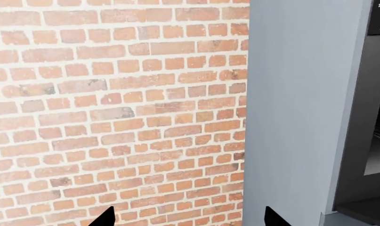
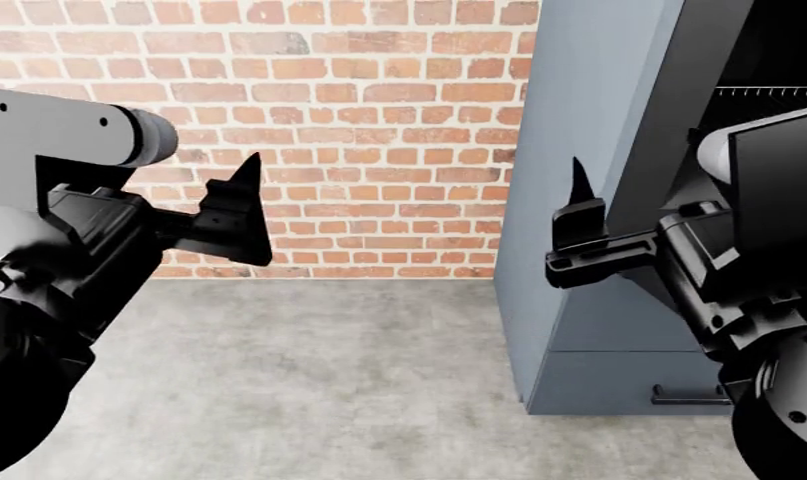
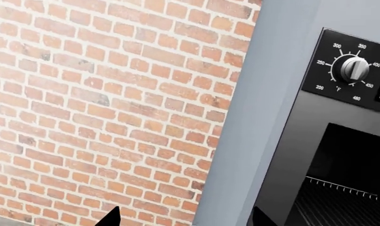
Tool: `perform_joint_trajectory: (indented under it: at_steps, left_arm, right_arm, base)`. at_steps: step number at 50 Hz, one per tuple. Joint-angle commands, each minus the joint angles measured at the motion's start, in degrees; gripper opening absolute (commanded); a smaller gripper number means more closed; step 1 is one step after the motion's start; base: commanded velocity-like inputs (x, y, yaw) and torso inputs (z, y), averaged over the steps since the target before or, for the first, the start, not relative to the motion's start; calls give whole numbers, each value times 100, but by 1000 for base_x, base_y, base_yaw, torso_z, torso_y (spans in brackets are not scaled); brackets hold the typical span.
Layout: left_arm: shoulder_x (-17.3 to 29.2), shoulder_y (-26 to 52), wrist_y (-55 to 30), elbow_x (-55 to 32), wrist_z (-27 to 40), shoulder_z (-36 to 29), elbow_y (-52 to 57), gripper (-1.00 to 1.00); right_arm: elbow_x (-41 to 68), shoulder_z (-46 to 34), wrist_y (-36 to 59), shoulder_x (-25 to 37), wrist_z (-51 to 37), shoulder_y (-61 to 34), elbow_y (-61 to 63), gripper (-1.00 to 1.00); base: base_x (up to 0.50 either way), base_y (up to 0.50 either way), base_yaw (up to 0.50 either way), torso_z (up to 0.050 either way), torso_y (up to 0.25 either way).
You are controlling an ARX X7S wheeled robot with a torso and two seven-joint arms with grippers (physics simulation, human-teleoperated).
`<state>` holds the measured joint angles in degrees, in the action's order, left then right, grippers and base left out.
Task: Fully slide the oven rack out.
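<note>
Sitting inside black cavity of blue-grey built-in oven [image 3: 340,141]: silver wire oven rack [image 3: 340,200]. Left gripper [image 2: 243,215] & right gripper [image 2: 577,225] fingers spread, holding nothing.

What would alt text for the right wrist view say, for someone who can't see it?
An open oven in blue-grey casing shows a black temperature dial above its dark cavity, where the wire oven rack sits inside. A red brick wall fills the rest.
</note>
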<state>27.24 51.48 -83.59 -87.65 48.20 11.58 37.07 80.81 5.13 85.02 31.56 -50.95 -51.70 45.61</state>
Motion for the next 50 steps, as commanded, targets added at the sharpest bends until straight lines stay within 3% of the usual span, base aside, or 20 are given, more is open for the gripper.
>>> perform_joint_trajectory:
  at_steps: [1,16,25,50]
  left_arm:
    - [725,938,100,-1973,1639,-354,-527,100]
    - [1187,1868,512,-2712,2239,-1088,-998,100]
    - [1101,1632,569,-2403,2014,-856,-886,100]
    - [1061,1545,593,-2147,1670,-971,-861,100]
  right_arm:
    - [1591,-321,144,693,-1334,-999,-475,100]
    - [1965,-663,-103,1064,-1614,-1408,-743,100]
    - [2066,-804,-238,1103,-1671,-1340,-736,100]
    - [1674,-799,-403,1291,-1343,-1168,-669,100]
  base:
    - [0,0,0,0,0]
    - [-1,-121,0,0,0]
    - [0,-500,0,0,0]
    - [0,-500,0,0,0]
